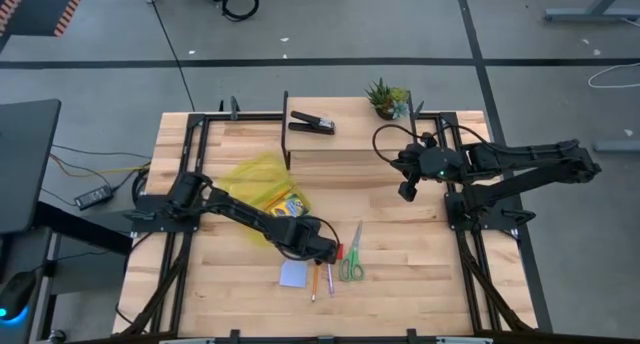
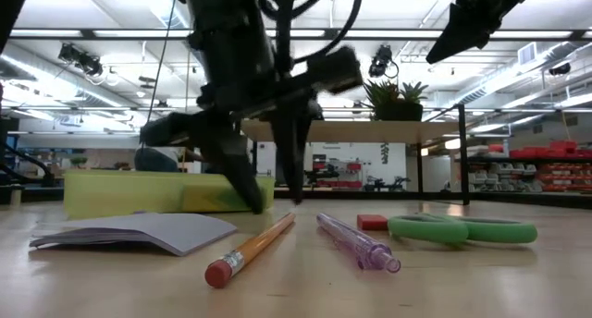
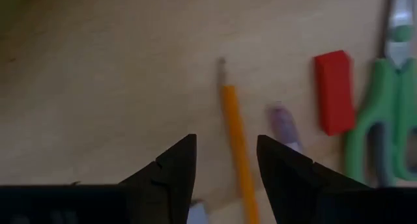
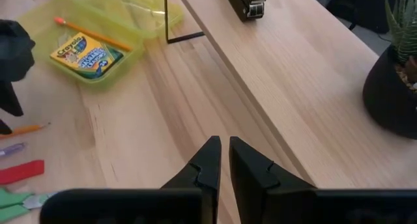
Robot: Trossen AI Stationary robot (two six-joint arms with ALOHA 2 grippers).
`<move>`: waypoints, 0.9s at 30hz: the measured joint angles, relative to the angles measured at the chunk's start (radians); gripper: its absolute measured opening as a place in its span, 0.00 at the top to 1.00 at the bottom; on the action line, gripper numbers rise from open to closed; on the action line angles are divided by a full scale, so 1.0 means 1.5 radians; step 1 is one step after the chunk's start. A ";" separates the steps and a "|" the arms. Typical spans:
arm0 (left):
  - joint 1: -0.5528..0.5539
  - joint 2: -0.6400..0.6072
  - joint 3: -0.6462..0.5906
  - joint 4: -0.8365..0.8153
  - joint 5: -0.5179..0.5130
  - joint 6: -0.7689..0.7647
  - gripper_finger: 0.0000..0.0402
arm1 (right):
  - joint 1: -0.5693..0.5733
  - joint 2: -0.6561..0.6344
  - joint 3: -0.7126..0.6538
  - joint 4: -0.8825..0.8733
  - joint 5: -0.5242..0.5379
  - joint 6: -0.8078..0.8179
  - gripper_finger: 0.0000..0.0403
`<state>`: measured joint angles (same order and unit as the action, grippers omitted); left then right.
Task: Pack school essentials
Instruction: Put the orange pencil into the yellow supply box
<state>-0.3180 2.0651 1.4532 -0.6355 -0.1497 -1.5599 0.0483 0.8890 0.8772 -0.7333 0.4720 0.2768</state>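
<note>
My left gripper (image 1: 325, 252) is open and low over the table's near middle. Its fingers stand on either side of the orange pencil (image 3: 233, 129), near the pencil's pointed end, without touching it. Beside the pencil lie the pink pen (image 3: 283, 124), the red eraser (image 3: 333, 90) and the green-handled scissors (image 3: 376, 123). The pale blue notepad (image 1: 293, 274) lies flat to the left of them. The crayon box (image 4: 86, 55) lies in a yellow-green see-through pouch (image 1: 258, 179) with another pencil (image 4: 91, 32). My right gripper (image 4: 223, 146) is shut and hovers high over the right half of the table.
A black stapler (image 1: 312, 122) and a small potted plant (image 1: 387, 97) stand on the raised far shelf. A thin black upright frame (image 4: 167, 19) stands by the pouch. Bare wood lies between the scissors and the right arm's base.
</note>
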 joint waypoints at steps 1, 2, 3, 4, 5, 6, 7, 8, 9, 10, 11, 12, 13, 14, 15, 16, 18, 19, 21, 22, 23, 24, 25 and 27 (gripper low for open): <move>0.000 0.002 0.000 0.001 0.000 0.000 0.58 | 0.000 0.000 0.000 0.000 0.000 0.000 0.90; 0.000 0.005 0.001 0.011 -0.001 0.000 0.59 | 0.000 0.000 0.000 0.000 0.000 0.000 0.90; 0.000 0.008 0.001 0.018 0.000 0.001 0.60 | 0.000 0.000 0.000 0.000 0.000 0.000 0.90; 0.000 0.009 0.001 0.015 0.000 0.001 0.61 | 0.000 0.000 0.000 0.000 0.000 0.000 0.90; 0.000 0.009 0.000 0.015 -0.001 0.001 0.62 | 0.000 0.000 0.000 0.000 0.000 0.000 0.90; 0.000 0.009 0.000 0.020 -0.003 0.001 0.63 | 0.000 0.000 0.000 0.000 0.000 0.000 0.90; 0.000 0.009 0.000 0.025 -0.006 0.001 0.64 | 0.000 0.000 0.000 0.000 0.000 -0.001 0.90; 0.000 0.010 0.001 0.025 -0.008 0.001 0.65 | 0.000 0.000 0.000 0.000 0.003 -0.001 0.90; 0.000 0.011 0.001 0.022 -0.008 0.002 0.66 | 0.000 0.000 0.000 0.000 0.005 -0.001 0.90; 0.000 0.012 0.001 0.021 -0.007 0.006 0.67 | 0.000 0.000 0.000 0.000 0.007 -0.003 0.90; 0.000 0.015 0.001 0.022 -0.008 0.013 0.68 | 0.000 0.000 0.000 0.000 0.010 -0.005 0.90; 0.000 0.018 0.001 0.025 -0.008 0.019 0.70 | 0.000 0.000 0.000 0.001 0.015 -0.008 0.90; 0.000 0.020 0.001 0.023 -0.009 0.028 0.71 | 0.000 0.000 0.000 0.002 0.018 -0.010 0.90; 0.000 0.020 0.001 0.021 -0.009 0.038 0.72 | 0.000 0.000 0.000 0.002 0.019 -0.011 0.90; 0.000 0.020 0.001 0.018 -0.008 0.050 0.73 | 0.000 0.000 0.000 0.002 0.020 -0.011 0.90; 0.001 0.020 0.001 0.016 -0.008 0.058 0.75 | 0.000 0.000 0.000 0.004 0.022 -0.012 0.90; 0.004 0.020 0.001 0.005 -0.007 0.075 0.77 | 0.000 0.000 0.000 0.007 0.028 -0.015 0.90; 0.007 0.020 0.001 0.003 -0.007 0.087 0.79 | 0.000 0.000 0.000 0.010 0.032 -0.016 0.90; 0.010 0.020 0.001 0.001 -0.006 0.108 0.82 | 0.000 0.000 0.000 0.013 0.037 -0.022 0.90; 0.012 0.020 0.001 0.000 -0.005 0.124 0.84 | 0.000 0.000 0.000 0.016 0.037 -0.024 0.90; 0.013 0.020 0.001 -0.001 -0.005 0.139 0.85 | 0.000 0.000 0.000 0.018 0.037 -0.027 0.90; 0.015 0.020 0.001 -0.001 -0.005 0.152 0.87 | 0.000 0.000 0.000 0.018 0.037 -0.028 0.90; 0.017 0.020 0.001 -0.002 -0.006 0.164 0.89 | 0.000 0.000 0.000 0.018 0.037 -0.028 0.90; 0.020 0.020 0.001 -0.002 -0.010 0.187 0.92 | 0.000 0.000 0.000 0.018 0.037 -0.028 0.90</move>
<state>-0.2877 2.0945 1.4548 -0.6380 -0.1648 -1.2796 0.0479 0.8890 0.8772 -0.7055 0.5282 0.2348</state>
